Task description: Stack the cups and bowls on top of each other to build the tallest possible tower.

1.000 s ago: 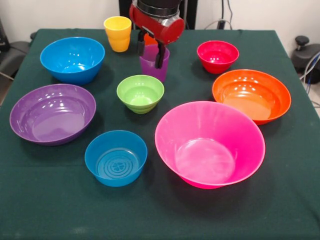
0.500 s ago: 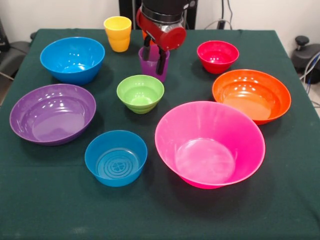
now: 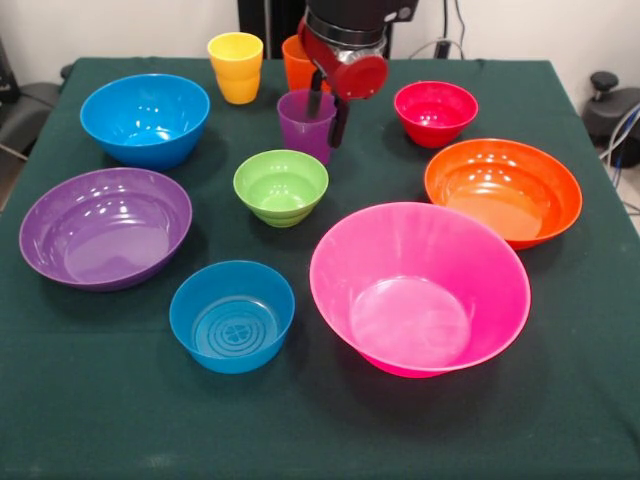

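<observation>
The purple cup (image 3: 300,130) stands upright behind the small green bowl (image 3: 281,186). My gripper (image 3: 327,118) is open and straddles the cup's right wall, one finger inside and the other outside. The yellow cup (image 3: 236,68) and the orange cup (image 3: 297,66) stand at the back; the arm partly hides the orange one. The small red bowl (image 3: 435,112) sits to the gripper's right. Every cup and bowl stands alone on the cloth; no tower shows.
Around them on the green tablecloth (image 3: 90,400) lie a blue bowl (image 3: 145,118), a purple bowl (image 3: 105,227), a small blue bowl (image 3: 232,316), a large pink bowl (image 3: 420,288) and an orange bowl (image 3: 503,190). Dark equipment (image 3: 610,105) stands off the right edge.
The gripper has shifted to the right, from over the purple cup's middle to its right wall, uncovering the orange cup behind. The cups and bowls have stayed where they were.
</observation>
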### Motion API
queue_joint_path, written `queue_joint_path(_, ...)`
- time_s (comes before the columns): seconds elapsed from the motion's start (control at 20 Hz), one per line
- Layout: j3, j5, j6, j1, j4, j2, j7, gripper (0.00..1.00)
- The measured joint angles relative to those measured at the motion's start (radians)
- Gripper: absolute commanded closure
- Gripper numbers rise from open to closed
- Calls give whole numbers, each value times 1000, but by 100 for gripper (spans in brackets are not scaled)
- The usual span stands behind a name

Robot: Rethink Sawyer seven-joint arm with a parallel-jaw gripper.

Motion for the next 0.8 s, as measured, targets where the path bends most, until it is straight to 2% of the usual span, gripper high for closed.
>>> queue_joint_path(0.45, -3, 37, -17, 2, 105, -40, 1, 0)
queue_joint_path(0.8, -1, 38, -99, -47, 173, -42, 1, 0)
